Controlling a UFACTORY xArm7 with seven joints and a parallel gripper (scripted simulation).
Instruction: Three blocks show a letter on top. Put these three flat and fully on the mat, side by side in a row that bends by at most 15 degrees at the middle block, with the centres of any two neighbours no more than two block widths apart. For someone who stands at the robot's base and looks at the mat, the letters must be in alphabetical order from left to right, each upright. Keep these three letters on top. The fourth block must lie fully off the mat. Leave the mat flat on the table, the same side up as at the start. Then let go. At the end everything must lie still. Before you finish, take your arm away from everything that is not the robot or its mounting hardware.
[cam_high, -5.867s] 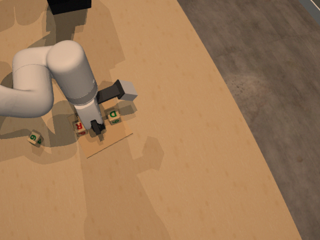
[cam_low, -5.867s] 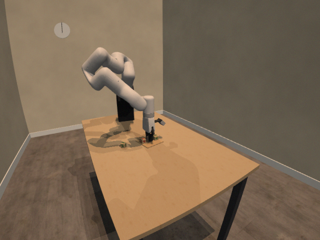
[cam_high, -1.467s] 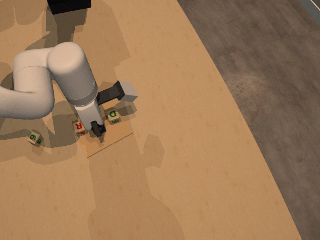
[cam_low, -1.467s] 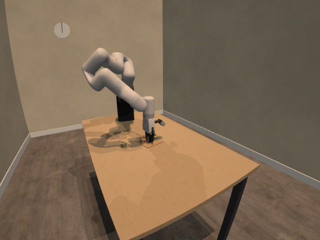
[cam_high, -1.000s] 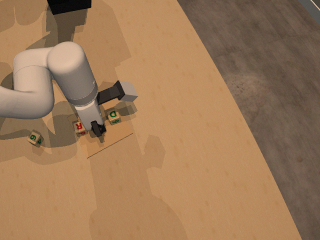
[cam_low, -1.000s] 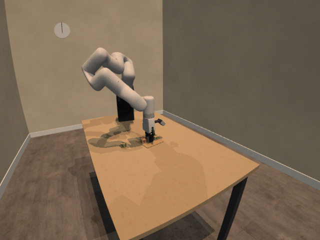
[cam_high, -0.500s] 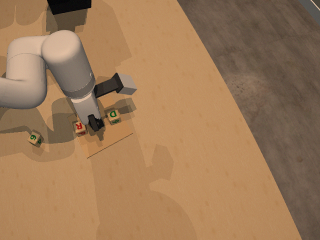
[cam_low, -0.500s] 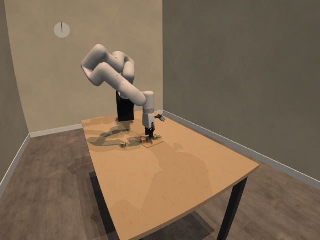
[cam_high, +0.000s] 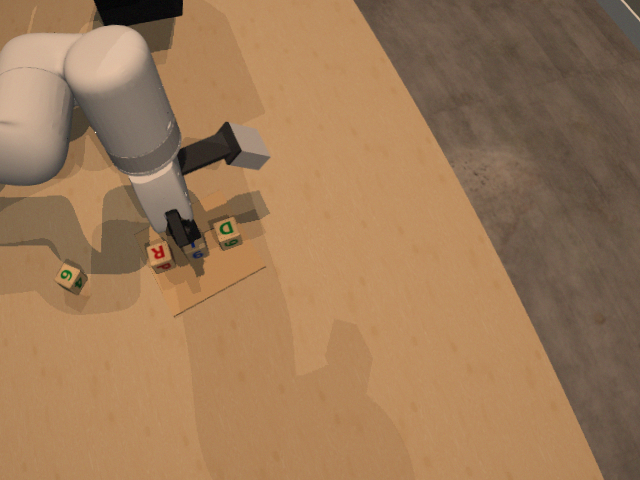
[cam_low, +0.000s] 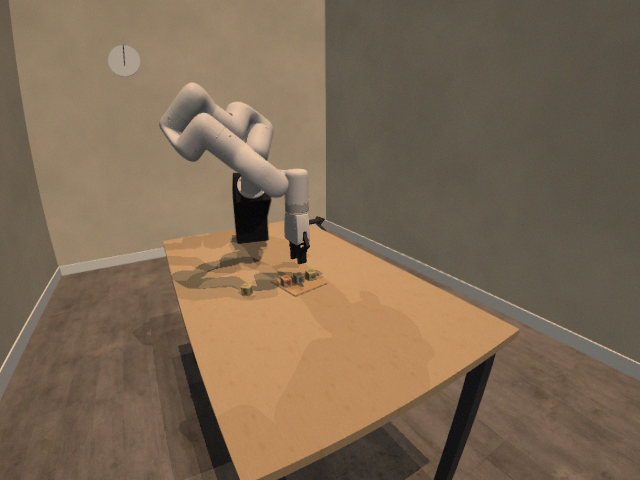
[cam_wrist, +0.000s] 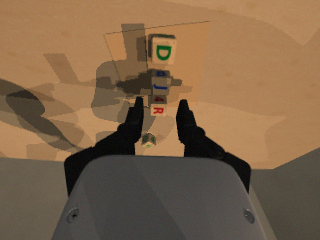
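In your top view, start at the far left: the fourth block (cam_high: 70, 277), showing a green 6, sits on the bare counter (cam_high: 336, 335), well apart from the mat (cam_high: 227, 279). Moving right, you find the R block (cam_high: 159, 255) near the mat's left edge, then the middle block (cam_high: 195, 251), its top partly hidden by the pincer (cam_high: 185, 233); your wrist view shows a blue J on it. Further right stands the D block (cam_high: 227, 231), just beside the middle one but not touching. The three form a short row on the mat, in the left centre of the frame. Your pincer hangs above the middle block with its fingers apart and nothing between them.
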